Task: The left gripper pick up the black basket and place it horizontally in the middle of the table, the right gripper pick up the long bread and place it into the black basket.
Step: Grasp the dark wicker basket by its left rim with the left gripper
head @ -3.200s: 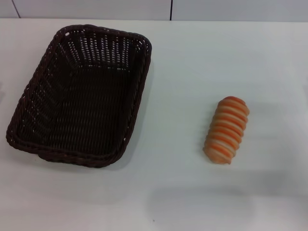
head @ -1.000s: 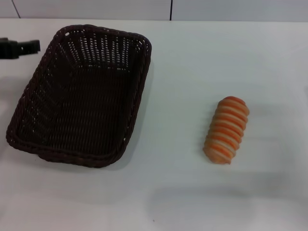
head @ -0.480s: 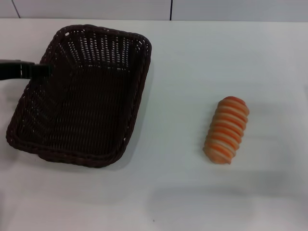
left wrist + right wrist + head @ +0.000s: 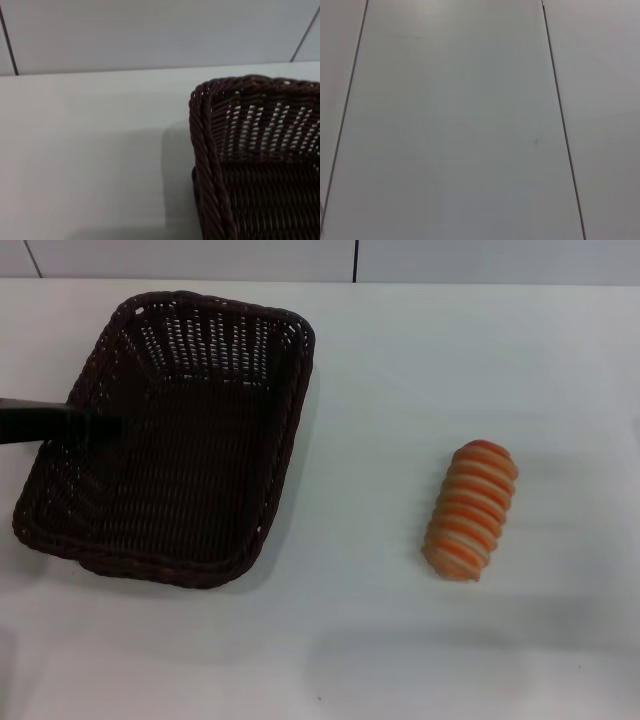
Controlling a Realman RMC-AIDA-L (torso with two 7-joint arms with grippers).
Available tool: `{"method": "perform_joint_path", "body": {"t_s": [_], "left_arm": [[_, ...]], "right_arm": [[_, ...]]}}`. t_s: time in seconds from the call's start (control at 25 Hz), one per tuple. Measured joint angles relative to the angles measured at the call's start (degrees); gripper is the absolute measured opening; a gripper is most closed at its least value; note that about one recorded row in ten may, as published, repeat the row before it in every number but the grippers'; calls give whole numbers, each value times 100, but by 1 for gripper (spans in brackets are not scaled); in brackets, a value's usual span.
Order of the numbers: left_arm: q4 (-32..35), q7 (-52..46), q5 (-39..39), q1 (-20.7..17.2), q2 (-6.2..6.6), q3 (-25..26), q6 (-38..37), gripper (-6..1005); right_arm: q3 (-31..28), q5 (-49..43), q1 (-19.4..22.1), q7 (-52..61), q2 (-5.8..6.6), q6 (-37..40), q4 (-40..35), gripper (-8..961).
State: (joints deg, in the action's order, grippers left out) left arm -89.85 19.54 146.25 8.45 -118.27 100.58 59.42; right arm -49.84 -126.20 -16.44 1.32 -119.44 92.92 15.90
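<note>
The black basket (image 4: pixel 200 480) sits on the left of the white table (image 4: pixel 400 390), its long side running away from me. My left gripper (image 4: pixel 105 425) reaches in from the left as a black bar, lying across the basket's left rim with its tip over the inside. The left wrist view shows the basket's corner and braided rim (image 4: pixel 205 150) close up. The long bread (image 4: pixel 472 510), striped orange and cream, lies on the table to the right of the basket, apart from it. The right gripper is out of view.
A wall of grey panels with dark seams (image 4: pixel 356 260) runs along the table's far edge. The right wrist view shows only pale panels with thin seams (image 4: pixel 555 100). Bare tabletop lies between basket and bread (image 4: pixel 370 490).
My left gripper came in from the left edge, then moved nearer and to the right until its tip lies past the basket's left rim. Basket and bread have stayed put.
</note>
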Motion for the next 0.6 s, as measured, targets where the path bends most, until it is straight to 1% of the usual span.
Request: {"method": "perform_joint_path", "body": {"t_s": [0.08,0.32,0.36,0.4,0.44,0.6], "left_arm": [[27,-32,140,27,-6,-58,37,785],[27,-32,140,27,-6,-58,37,782],[-17,-93,231,36,-12,-118,92,782],[-17,-93,231,36,-12,-118,92,704],[-186,-123,420,-5,-17,-308,137,626],[-199,-129,508,-5,-24,-376,118,563]], "right_arm": [[0,-2,0,0,0,0,0,650],[0,-19,47,0,0,49,0,651],[0,-22,53,0,0,62,0,651],[4,-26,65,0,0,77,0,651],[4,-26,65,0,0,77,0,650],[9,-28,115,0,-8,125,6,650]]}}
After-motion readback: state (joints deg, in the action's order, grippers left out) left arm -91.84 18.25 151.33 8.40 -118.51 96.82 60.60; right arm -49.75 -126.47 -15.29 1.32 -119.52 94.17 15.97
